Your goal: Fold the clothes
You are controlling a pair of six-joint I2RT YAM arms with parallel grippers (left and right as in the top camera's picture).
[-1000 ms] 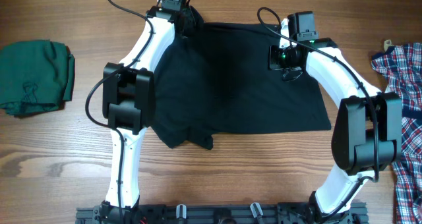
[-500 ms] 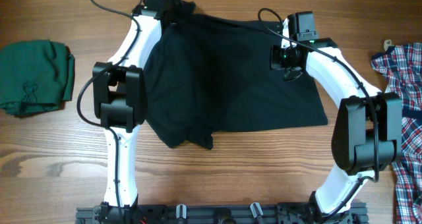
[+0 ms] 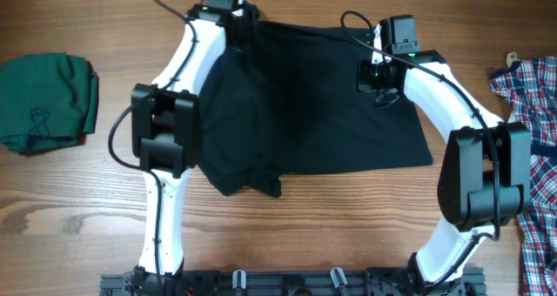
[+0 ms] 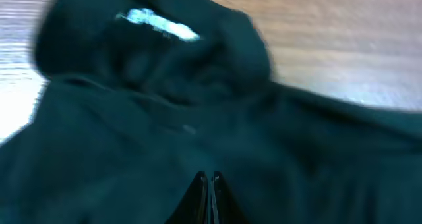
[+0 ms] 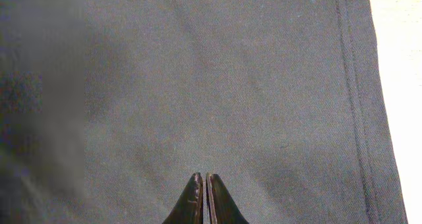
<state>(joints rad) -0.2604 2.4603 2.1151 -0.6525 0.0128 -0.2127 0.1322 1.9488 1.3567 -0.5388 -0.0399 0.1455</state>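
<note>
On our woodgrain table [image 3: 70,209] the soft black shirt [image 3: 322,113] lies rumpled; the left gripper [image 4: 208,182] has shifted rightward, clenched like the right gripper [image 5: 202,182].

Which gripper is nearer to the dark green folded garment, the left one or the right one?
Left. The left gripper is at the black shirt's left end, on the side of the green garment; the right gripper is farther right, over the shirt.
</note>
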